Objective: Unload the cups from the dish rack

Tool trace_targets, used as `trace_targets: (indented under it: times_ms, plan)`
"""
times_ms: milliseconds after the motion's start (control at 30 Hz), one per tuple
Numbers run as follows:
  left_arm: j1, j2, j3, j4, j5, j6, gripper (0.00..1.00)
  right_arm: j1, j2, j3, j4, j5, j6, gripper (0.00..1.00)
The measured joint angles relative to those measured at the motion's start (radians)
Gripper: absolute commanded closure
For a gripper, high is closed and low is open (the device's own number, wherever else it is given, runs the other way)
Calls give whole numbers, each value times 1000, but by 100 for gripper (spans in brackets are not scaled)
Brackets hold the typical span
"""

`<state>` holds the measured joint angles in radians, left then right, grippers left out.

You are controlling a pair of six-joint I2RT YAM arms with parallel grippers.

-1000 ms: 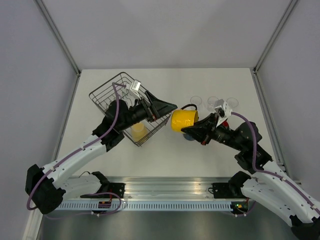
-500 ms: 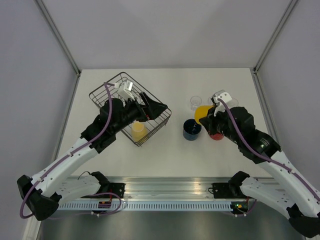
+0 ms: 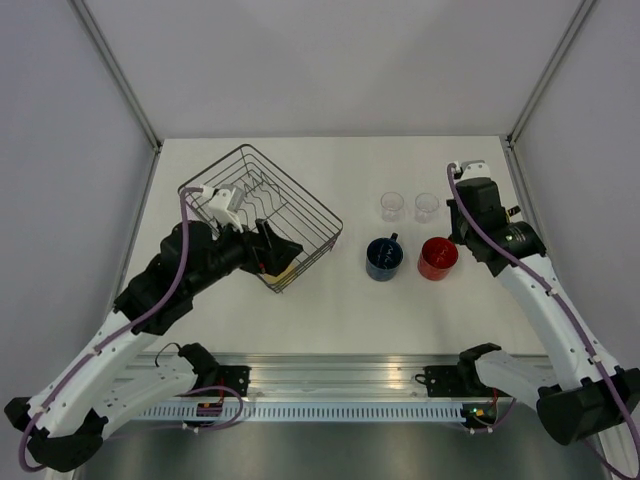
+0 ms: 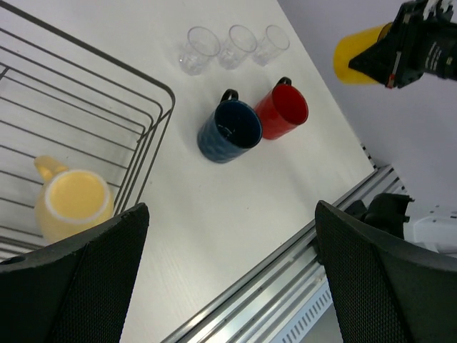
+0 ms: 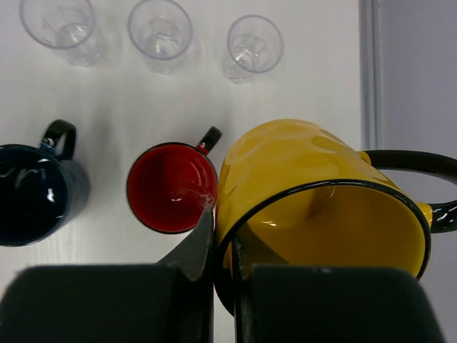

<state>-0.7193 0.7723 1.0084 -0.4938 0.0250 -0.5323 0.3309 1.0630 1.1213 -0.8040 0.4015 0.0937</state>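
Tabletop [image 3: 330, 300]: white and flat, with pale grey walls [image 3: 330, 60] around it.
Dish rack [image 3: 265, 200]: sat on the left, pale mug [image 4: 71, 204] inside.
Left gripper [image 4: 228, 236]: fingers wide apart, by the rack.
Right gripper [image 5: 223, 250]: clamped on the yellow mug [image 5: 314, 186] rim, near the red mug [image 5: 171, 187].

No legible writing anywhere.
Nothing readable as a text, label, brand, number or sign in the top, left wrist or right wrist views.
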Motion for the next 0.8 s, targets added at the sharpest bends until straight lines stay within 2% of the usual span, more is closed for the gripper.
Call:
trace_targets:
  times_ms: [233, 433, 667, 800]
  plan:
    - [0, -115, -2, -145, -1, 102, 0, -136, 13, -9, 34, -91, -217, 100]
    - [0, -214, -76, -182, -28, 167, 0, -225, 31, -35, 45, -218, -384, 100]
    - [0, -327, -161, -215, -58, 183, 0, -372, 115, -69, 22, -359, -500, 100]
    - [0, -397, -165, -211, -85, 183, 0, -407, 178, -111, 23, -399, -546, 100]
